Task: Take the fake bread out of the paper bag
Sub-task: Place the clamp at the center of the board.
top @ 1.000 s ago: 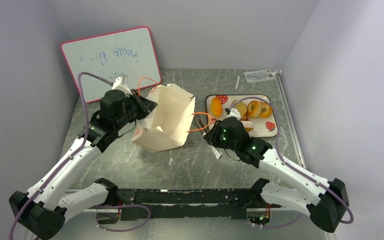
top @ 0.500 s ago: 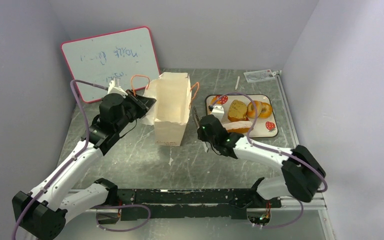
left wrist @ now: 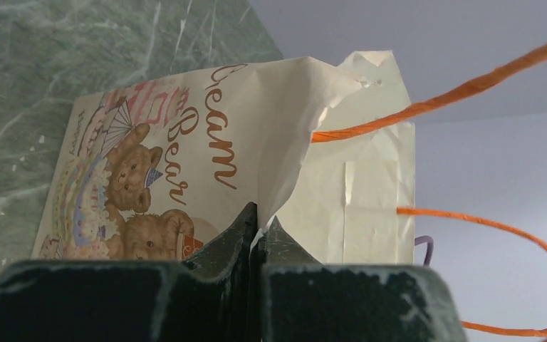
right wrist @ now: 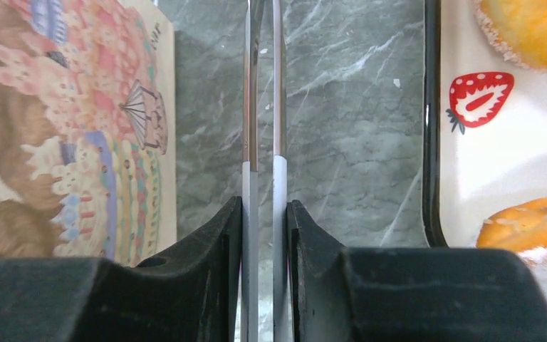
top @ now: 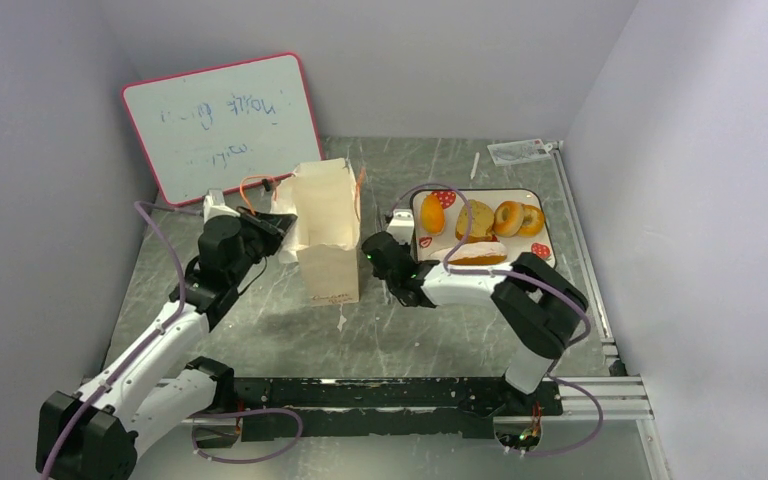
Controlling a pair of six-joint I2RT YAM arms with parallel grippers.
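Standing upright at the centre of the top view on the grey marbled bench (top: 440, 330), the pale tan paper bag (top: 328, 262) with orange cord handles is pinched at its upper left rim by the left claw (left wrist: 260, 222), which is clamped on the paper. Right of it, the white strawberry-printed tray (top: 522, 243) carries the toy bread: a long tan-and-cream baguette (top: 478, 254), a brown speckled loaf chunk (top: 475, 220), two orange-brown ring bagels (top: 508, 217) and a small orange oval roll (top: 432, 212), all outside the bag. The right claw (right wrist: 263, 205), between bag and tray, is closed on thin metal tweezers (right wrist: 251, 107). I judge the emptying close to done. The bag's inside is not clearly shown, so the next move calls for holding the mouth open and probing with the tweezers for any leftover piece. The pink-framed whiteboard (top: 222, 125), upper left, bears faint blue handwriting I cannot read. The bag's face shows teddy bears and brown script, apparently "Cream Bear".
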